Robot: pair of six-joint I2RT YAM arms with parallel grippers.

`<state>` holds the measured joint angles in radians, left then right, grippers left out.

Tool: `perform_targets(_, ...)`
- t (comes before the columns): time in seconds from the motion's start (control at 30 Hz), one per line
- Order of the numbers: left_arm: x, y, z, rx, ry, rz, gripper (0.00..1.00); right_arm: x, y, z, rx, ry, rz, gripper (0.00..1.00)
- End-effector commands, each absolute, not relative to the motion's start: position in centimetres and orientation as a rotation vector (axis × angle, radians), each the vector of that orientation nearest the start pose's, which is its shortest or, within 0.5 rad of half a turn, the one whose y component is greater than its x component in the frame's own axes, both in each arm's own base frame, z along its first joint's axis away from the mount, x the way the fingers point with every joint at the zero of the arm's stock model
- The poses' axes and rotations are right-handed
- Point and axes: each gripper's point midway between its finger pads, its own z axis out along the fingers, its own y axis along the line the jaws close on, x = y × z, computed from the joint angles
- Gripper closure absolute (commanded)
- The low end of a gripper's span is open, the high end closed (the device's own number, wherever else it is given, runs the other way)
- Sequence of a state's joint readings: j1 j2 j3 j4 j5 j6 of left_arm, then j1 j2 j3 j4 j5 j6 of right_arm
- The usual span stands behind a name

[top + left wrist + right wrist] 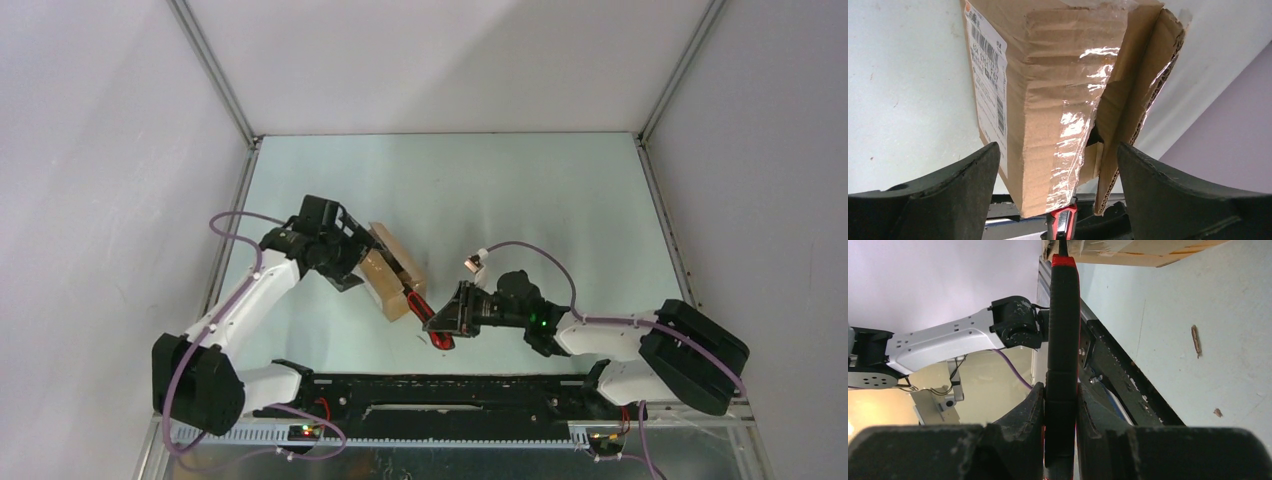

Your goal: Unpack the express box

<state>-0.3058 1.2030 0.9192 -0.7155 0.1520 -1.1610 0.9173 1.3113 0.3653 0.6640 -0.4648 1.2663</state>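
The express box (393,268), a brown taped carton with a white label, lies tilted at the table's left middle. My left gripper (360,262) is closed on its far-left end. In the left wrist view the box (1048,90) fills the gap between both fingers (963,185), with one flap (1143,85) split open along the tape. My right gripper (441,322) is shut on a red-handled knife (420,305). In the right wrist view the knife (1063,330) stands up from the gripper (1062,390), its blade tip at the box's near end (1128,247). The knife also shows under the box in the left wrist view (1066,225).
A black rail (430,390) runs along the near edge between the arm bases. Grey walls with metal frame posts (215,75) close in the table on three sides. Small brown scraps (1194,337) lie on the table near the box.
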Motion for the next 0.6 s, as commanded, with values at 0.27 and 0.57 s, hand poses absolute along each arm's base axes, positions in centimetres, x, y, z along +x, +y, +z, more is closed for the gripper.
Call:
perform_targets(0.27,25.8,-13.0,15.4,-1.03,2.605,-0.342,0.19,12.5,35.7,14.9,-0.053,2.252,1.815,1.0)
perform_targets(0.57,24.2,-13.0,15.2,-1.036,2.597,-0.362,0.17,12.5,35.6,15.1,-0.055,2.25,1.843,1.0)
